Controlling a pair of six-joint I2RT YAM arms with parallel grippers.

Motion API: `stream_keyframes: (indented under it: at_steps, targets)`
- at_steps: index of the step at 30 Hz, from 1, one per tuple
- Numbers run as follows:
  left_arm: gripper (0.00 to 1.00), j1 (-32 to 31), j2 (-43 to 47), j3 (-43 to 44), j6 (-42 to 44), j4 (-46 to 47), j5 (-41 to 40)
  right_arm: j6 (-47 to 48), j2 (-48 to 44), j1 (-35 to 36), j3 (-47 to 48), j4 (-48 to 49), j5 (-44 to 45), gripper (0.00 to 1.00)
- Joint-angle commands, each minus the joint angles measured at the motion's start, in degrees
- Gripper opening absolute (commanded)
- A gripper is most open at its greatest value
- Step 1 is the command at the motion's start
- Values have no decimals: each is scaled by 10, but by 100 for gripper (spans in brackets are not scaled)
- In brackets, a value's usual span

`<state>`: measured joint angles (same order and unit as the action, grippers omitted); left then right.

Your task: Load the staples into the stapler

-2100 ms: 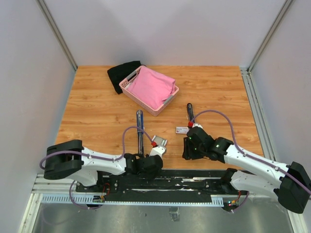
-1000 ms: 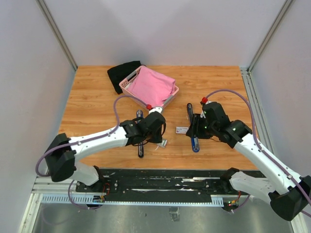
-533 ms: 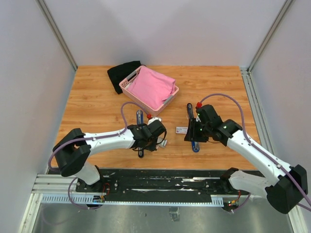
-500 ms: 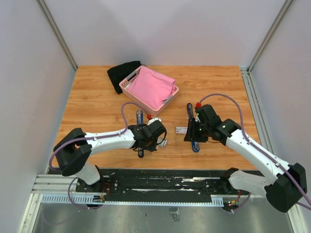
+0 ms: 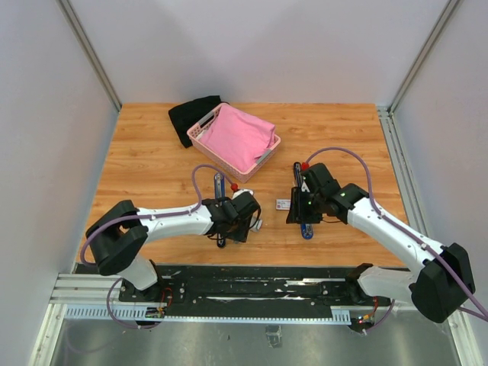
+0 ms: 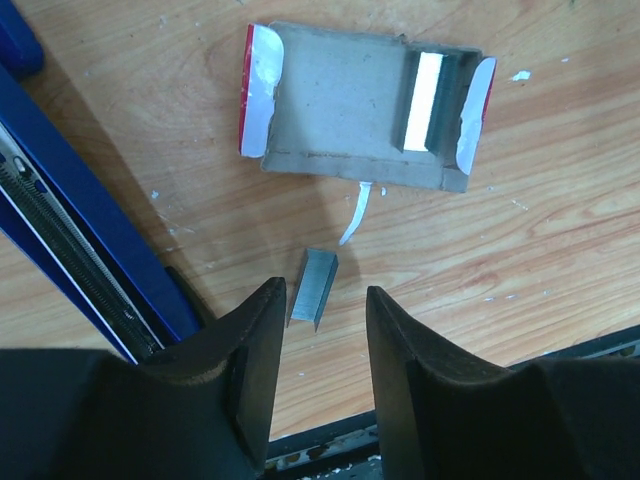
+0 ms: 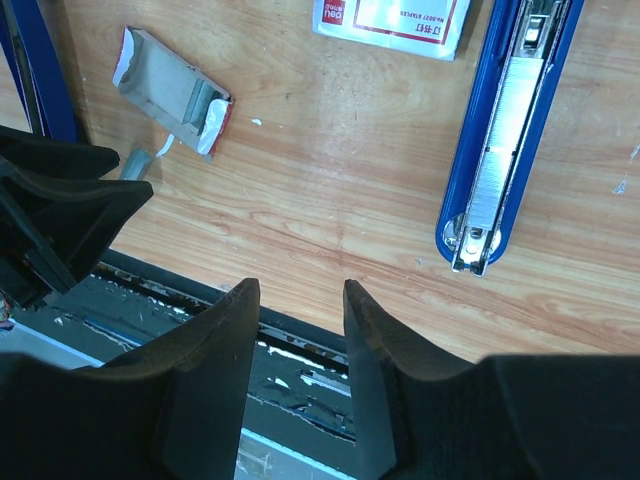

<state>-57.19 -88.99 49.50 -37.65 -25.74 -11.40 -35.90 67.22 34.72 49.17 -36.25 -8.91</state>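
Silvery-grey staples lie on the orange-brown, wood-grained tabletop. The opened carton is dull grey-brown inside, with red-and-white flaps. At upper right of the right wrist view, the stapler is deep blue with a silver channel.

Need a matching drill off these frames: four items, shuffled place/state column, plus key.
Items:
1. staple strip
2. tray
3. white box
4. basket

Place/state:
A. holds pink cloth
B. lies loose between the open fingers of the left end effector
C. holds a silvery block at one end
D. red print, beside the blue stapler

Pairs: 1-B, 2-C, 3-D, 4-A
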Motion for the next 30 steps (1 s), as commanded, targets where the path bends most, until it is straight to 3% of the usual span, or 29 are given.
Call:
stream_keyframes:
  at_steps: [1, 16, 24, 30]
  targets:
    - [43, 0, 23, -14, -9, 1, 4, 11, 3, -5, -2, 8, -6, 41]
    - [42, -21, 17, -42, -5, -13, -10, 9, 10, -6, -5, 14, -4, 40]
    - [25, -36, -2, -30, 8, -15, -34, 7, 6, -5, 3, 15, -6, 40]
    - [19, -36, 23, -15, 19, -14, -39, 11, 1, -10, 32, 7, -14, 41]
